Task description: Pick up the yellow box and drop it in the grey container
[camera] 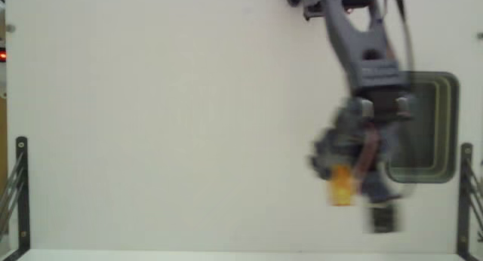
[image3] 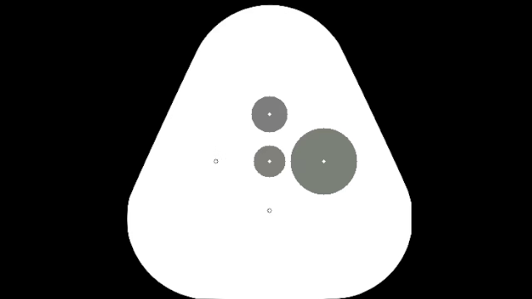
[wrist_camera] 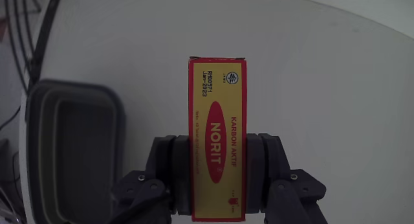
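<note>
Gripper (wrist_camera: 217, 185) was clamped on the yellow box (wrist_camera: 217, 140), one dark finger (wrist_camera: 169, 175) pressed on each long side, jaws closed down to box width. Wrist view was sharp: box sat upright between the fingers, red oval w/ "NORIT" running lengthwise on its face, red border, small print near the far end. Far end stuck out well past the fingertips, near end showed just above the pic's bottom edge. Box was clear of the table (wrist_camera: 323, 88), nothing but white surface behind it.

Grey container (wrist_camera: 71, 153) was at left in the wrist view, dark rounded tub w/ thick rim, apart from the box, white table showing between them. Inside of tub looked bare as far as visible; bottom part cut off by the frame.

Fixed view was motion-blurred around the arm (camera: 362, 50). Arm came in from the top edge and reached down the pic; gripper (camera: 343, 187) w/ box (camera: 339, 185) showed as a yellow smear just left of the container (camera: 445, 125). Container sat at the right side of the table (camera: 151, 125), partly hidden by the arm. Couldn't tell from this view whether box overlapped the rim. Black metal brackets (camera: 21, 193) stood at both lower corners.
</note>
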Action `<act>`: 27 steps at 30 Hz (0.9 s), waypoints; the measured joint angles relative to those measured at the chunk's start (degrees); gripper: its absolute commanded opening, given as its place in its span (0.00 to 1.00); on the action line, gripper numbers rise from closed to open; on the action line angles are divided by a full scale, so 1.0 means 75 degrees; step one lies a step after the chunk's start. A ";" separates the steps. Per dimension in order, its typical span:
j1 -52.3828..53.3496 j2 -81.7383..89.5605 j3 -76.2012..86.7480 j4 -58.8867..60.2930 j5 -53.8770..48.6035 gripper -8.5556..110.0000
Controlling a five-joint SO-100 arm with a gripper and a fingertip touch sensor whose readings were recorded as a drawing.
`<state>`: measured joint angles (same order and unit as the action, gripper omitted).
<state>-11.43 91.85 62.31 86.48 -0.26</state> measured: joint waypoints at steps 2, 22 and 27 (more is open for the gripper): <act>-0.0281 0.0023 0.0082 -0.0059 0.0000 0.40; -0.2895 0.0000 0.0410 -0.0422 0.0012 0.40; -0.3199 0.0000 0.0410 -0.0434 0.0012 0.40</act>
<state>-35.42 91.85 65.39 83.23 -0.18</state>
